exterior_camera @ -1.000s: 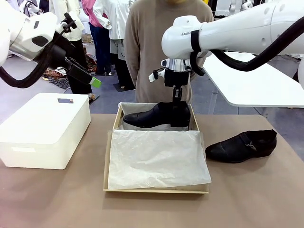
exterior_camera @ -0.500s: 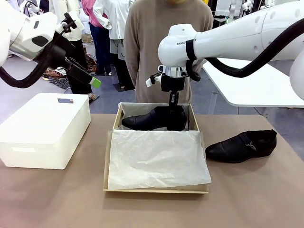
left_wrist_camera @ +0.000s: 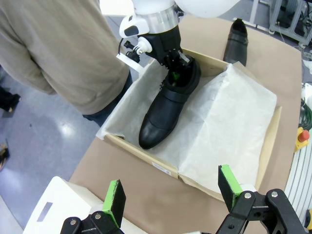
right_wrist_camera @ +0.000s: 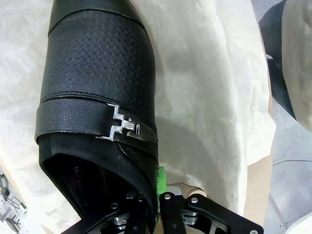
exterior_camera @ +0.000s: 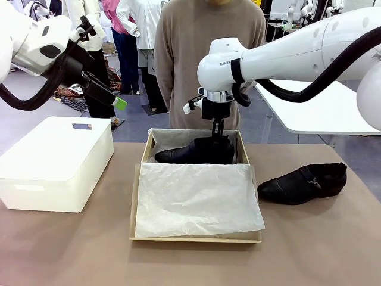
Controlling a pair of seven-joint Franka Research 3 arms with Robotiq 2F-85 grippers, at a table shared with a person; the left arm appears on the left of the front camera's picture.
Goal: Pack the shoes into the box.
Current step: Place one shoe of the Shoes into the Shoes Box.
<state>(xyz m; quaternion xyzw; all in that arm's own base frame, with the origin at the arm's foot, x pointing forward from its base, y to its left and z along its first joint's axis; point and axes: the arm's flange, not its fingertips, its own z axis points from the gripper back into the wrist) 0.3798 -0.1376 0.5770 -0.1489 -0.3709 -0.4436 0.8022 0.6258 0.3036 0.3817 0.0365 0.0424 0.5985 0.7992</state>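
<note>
One black shoe lies low in the far part of the tan cardboard box, on white tissue paper, toe pointing left. My right gripper comes down from above and is shut on the shoe's heel rim. In the right wrist view the shoe with its metal buckle fills the left side, and the right gripper pinches its edge. The other shoe lies on the table to the right of the box. My left gripper hangs open in the air at the far left, with nothing in it; its own view shows the left gripper looking at the shoe in the box.
A white rounded plastic box stands on the table's left side. A person in a brown sweater stands just behind the cardboard box. Bare table stretches along the front and around the loose shoe.
My right arm has lowered the shoe deeper into the far part of the box and shifted slightly left. The left arm and the loose shoe have stayed put.
</note>
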